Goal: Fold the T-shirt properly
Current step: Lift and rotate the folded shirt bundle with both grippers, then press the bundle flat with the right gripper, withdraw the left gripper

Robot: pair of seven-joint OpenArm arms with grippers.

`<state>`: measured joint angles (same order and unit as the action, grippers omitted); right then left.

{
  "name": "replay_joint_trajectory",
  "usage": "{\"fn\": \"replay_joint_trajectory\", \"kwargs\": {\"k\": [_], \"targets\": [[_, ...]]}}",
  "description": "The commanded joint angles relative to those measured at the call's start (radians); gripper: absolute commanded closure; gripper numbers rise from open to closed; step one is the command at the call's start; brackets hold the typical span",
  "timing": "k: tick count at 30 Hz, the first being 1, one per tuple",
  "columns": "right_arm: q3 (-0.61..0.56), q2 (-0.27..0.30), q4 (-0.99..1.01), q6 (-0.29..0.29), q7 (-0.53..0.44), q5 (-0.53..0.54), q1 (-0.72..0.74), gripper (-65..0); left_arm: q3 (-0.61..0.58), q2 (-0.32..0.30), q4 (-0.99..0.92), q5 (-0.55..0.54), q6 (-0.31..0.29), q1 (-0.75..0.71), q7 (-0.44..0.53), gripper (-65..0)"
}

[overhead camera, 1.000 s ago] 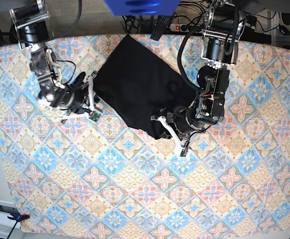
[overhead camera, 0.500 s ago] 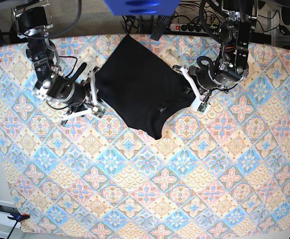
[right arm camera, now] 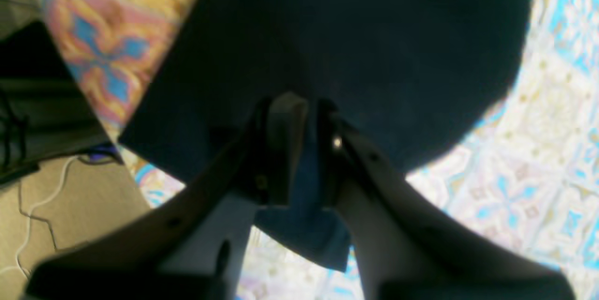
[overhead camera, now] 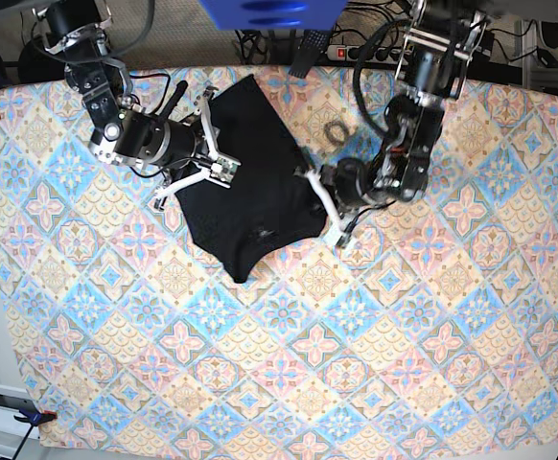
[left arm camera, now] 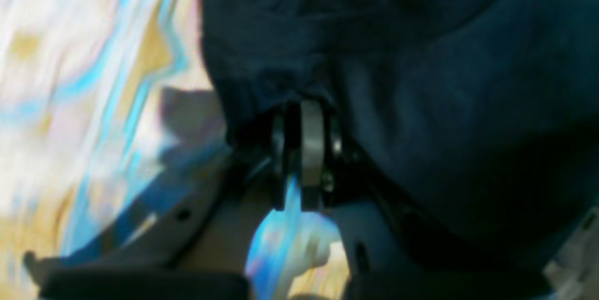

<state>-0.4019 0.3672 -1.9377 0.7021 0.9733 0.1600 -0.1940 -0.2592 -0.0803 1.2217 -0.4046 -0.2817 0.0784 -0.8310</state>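
Black T-shirt, now narrower and shifted left on the far middle of the patterned tablecloth, has been dragged by the left gripper, pinching its edge, with the right gripper above it, suggesting a fold is underway.

Nothing here can be read. The black T-shirt is plain, with no print showing, and the patterned tablecloth carries only tile shapes. The blue object at the top edge shows no lettering either.
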Motion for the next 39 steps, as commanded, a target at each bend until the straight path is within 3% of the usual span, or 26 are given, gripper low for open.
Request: {"fn": "replay_joint_trajectory", "kwargs": {"k": [1,7,10,13,17,20,26,31,39], "targets": [[0.007,0.008,-0.018,-0.004,-0.009,0.002,-0.002,-8.6,-0.007,0.029,-0.035,0.026,0.020,0.030,0.011,-3.4],[0.001,-0.014,-0.018,-0.004,-0.009,0.002,0.000,-8.6,-0.005,0.089,-0.116,0.026,0.020,0.128,0.023,-3.4],[-0.001,-0.052,-0.016,-0.004,-0.009,0.002,0.023,-8.6,0.002,0.076,-0.081,0.025,0.020,0.131,0.022,-3.4],[-0.041,-0.086,-0.006,-0.004,-0.009,0.002,0.075,-8.6,0.037,0.012,-0.006,0.016,0.034,0.094,0.017,-3.4],[-0.081,-0.136,0.057,-0.004,-0.009,0.002,0.170,-8.3,0.171,-0.062,0.155,0.016,0.052,0.004,-0.030,-3.4],[-0.090,-0.176,0.129,-0.004,-0.009,0.002,0.199,-4.6,0.285,-0.100,0.275,0.016,0.051,-0.071,-0.070,-3.4],[-0.088,-0.282,0.286,-0.004,-0.009,0.000,0.204,-3.3,0.499,-0.120,0.499,0.016,0.048,-0.234,-0.127,-3.4],[-0.091,-0.291,0.432,-0.004,-0.012,-0.001,0.268,-3.3,0.562,-0.121,0.614,0.016,0.048,-0.323,-0.139,-3.4],[-0.082,-0.302,0.637,-0.004,-0.103,-0.001,0.282,-3.3,0.573,-0.118,0.654,0.014,0.048,-0.375,-0.139,-3.4]]}}
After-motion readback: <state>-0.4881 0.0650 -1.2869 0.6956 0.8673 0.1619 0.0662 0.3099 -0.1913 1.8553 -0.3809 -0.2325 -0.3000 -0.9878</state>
